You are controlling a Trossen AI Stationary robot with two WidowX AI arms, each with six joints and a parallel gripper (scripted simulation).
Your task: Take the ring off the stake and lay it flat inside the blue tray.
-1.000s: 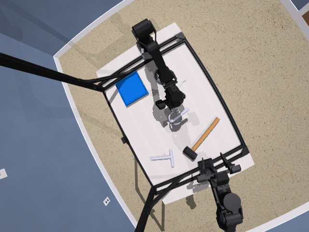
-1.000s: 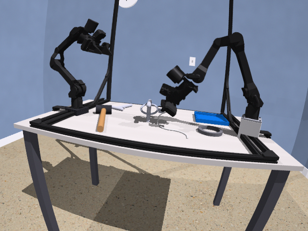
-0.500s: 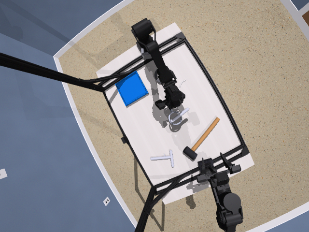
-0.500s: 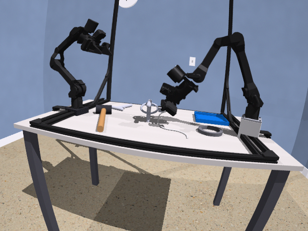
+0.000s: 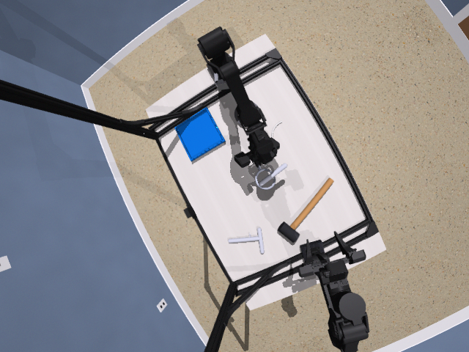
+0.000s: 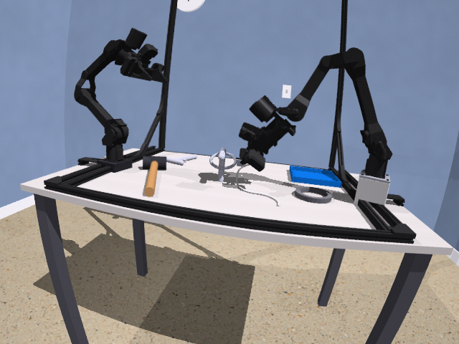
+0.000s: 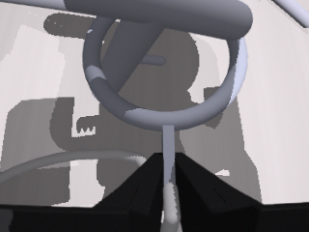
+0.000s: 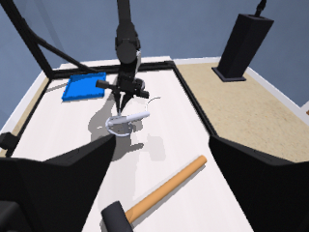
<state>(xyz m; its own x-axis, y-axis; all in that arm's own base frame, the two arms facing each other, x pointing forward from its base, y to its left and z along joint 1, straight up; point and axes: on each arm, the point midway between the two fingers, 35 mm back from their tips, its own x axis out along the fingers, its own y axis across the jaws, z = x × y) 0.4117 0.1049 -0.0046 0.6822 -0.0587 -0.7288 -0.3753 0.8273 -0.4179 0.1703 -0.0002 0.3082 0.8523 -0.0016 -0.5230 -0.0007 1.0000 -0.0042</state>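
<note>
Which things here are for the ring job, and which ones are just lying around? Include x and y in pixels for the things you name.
For the job:
- ring (image 5: 264,188) (image 6: 232,166) (image 7: 169,120) (image 8: 118,135), in the left gripper (image 5: 259,168) (image 6: 239,163) (image 7: 167,161) (image 8: 119,112)
- stake (image 5: 279,170) (image 6: 221,173) (image 7: 193,16) (image 8: 137,117)
- blue tray (image 5: 200,134) (image 6: 315,177) (image 8: 85,87)

Just lying about:
- hammer (image 5: 312,202) (image 6: 151,179) (image 8: 166,188)
- loose T-piece (image 5: 260,240) (image 6: 176,160)
- dark grey ring (image 6: 313,198)

We see the smooth pale grey-lilac round ring (image 5: 266,188) (image 6: 214,165) (image 7: 145,116) (image 8: 119,134) around the grey-lilac T-shaped stake (image 5: 281,169) (image 6: 221,170) (image 7: 174,15) (image 8: 136,117), below its crossbar; well apart, our square blue shallow tray (image 5: 200,134) (image 6: 314,176) (image 8: 85,87) lies flat, open side up.
</note>
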